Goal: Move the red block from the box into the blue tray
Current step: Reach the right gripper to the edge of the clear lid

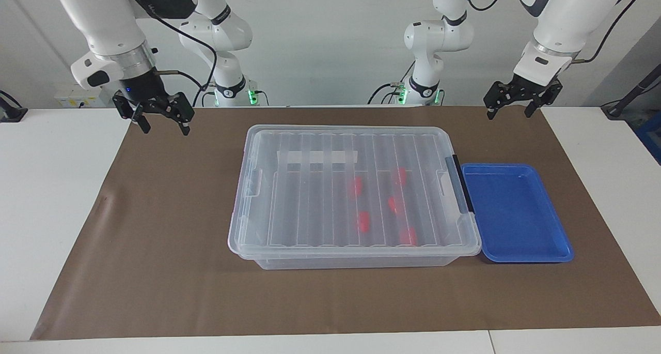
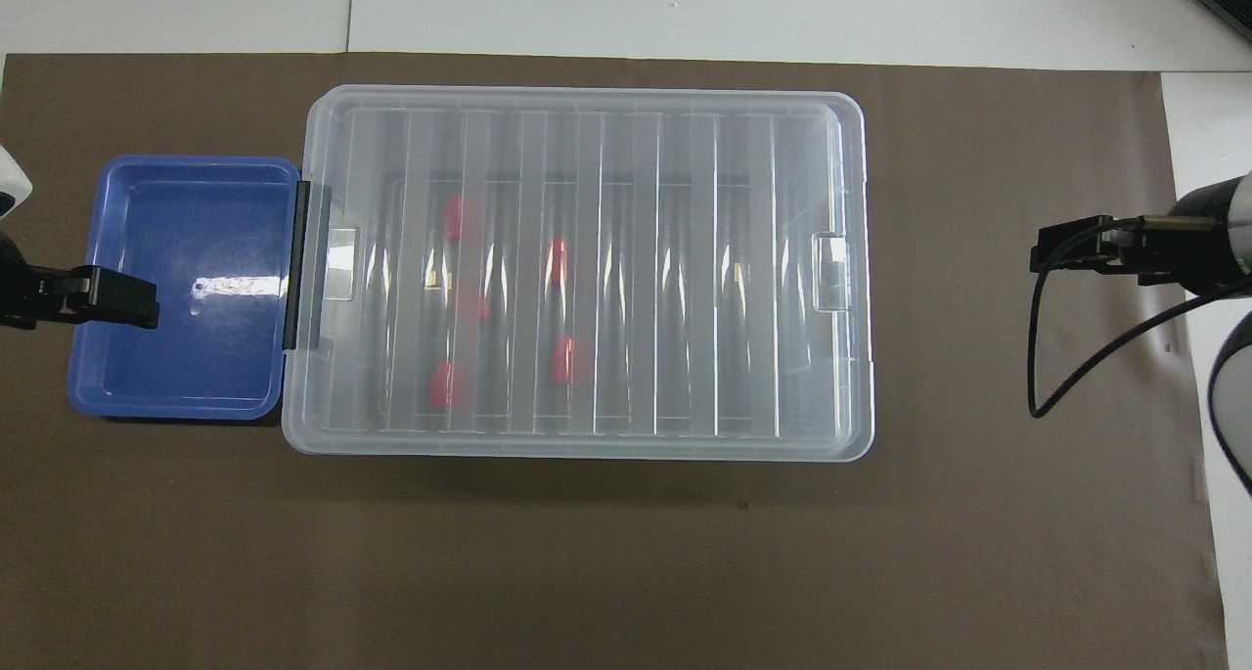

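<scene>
The box [image 1: 310, 209] is a clear bin with its ribbed lid shut and stands mid-table [image 2: 636, 259]. Its black clip handle [image 1: 459, 183] faces the blue tray. Several red blocks lie inside under the lid; one red block [image 1: 363, 221] shows blurred through it [image 2: 562, 359]. The blue tray [image 1: 516, 214] sits empty against the box at the left arm's end [image 2: 186, 357]. My left gripper [image 1: 508, 113] is open and raised over the tray's outer rim [image 2: 117, 298]. My right gripper [image 1: 165, 128] is open and raised over the mat [image 2: 1076, 245], apart from the box.
A brown mat [image 1: 170, 230] covers the white table [image 1: 51, 188] under everything. A white label strip [image 1: 317, 157] shows on the box. A black cable [image 2: 1056, 377] hangs from the right wrist.
</scene>
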Tool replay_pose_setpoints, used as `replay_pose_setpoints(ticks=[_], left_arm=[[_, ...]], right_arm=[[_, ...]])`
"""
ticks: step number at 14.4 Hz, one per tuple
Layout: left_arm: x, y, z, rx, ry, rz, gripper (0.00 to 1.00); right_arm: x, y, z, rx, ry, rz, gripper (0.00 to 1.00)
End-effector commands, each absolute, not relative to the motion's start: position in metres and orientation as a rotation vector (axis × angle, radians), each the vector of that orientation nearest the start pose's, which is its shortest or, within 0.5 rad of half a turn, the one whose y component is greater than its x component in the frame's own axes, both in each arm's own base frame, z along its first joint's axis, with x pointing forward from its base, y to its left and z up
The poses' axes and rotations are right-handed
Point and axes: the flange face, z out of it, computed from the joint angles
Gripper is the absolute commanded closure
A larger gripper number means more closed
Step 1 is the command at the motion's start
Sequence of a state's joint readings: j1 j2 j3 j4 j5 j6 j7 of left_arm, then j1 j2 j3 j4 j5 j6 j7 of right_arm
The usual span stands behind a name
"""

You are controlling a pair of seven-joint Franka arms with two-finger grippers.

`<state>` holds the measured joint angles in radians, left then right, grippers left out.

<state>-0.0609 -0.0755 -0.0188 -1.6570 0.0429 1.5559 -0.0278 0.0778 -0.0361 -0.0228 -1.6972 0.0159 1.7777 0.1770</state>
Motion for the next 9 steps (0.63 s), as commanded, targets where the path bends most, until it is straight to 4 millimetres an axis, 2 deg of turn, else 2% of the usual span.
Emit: replay_pose_setpoints(ticks=[1, 3, 4, 7, 9], left_arm=[[0.52, -0.037, 0.624, -3.11, 0.055, 0.014, 0.0], [0.519, -0.038, 0.624, -3.11, 0.058, 0.014, 0.0], [0.519, -0.038, 0.624, -3.11, 0.06, 0.014, 0.0], [0.52, -0.04, 0.624, -3.11, 0.07, 0.009, 0.0], [0.52, -0.04, 0.624, -3.11, 0.072, 0.012, 0.0]], right_arm=[[0.579, 0.067, 0.573, -3.08, 0.168, -0.233, 0.0], [0.591, 0.098, 0.546, -3.074, 0.098, -0.243, 0.0], [0.595, 0.107, 0.531, -3.075, 0.078, -0.238, 0.0], [0.603, 0.119, 0.485, -3.073, 0.051, -0.254, 0.0], [0.607, 0.123, 0.469, -3.079, 0.029, -0.23, 0.0]])
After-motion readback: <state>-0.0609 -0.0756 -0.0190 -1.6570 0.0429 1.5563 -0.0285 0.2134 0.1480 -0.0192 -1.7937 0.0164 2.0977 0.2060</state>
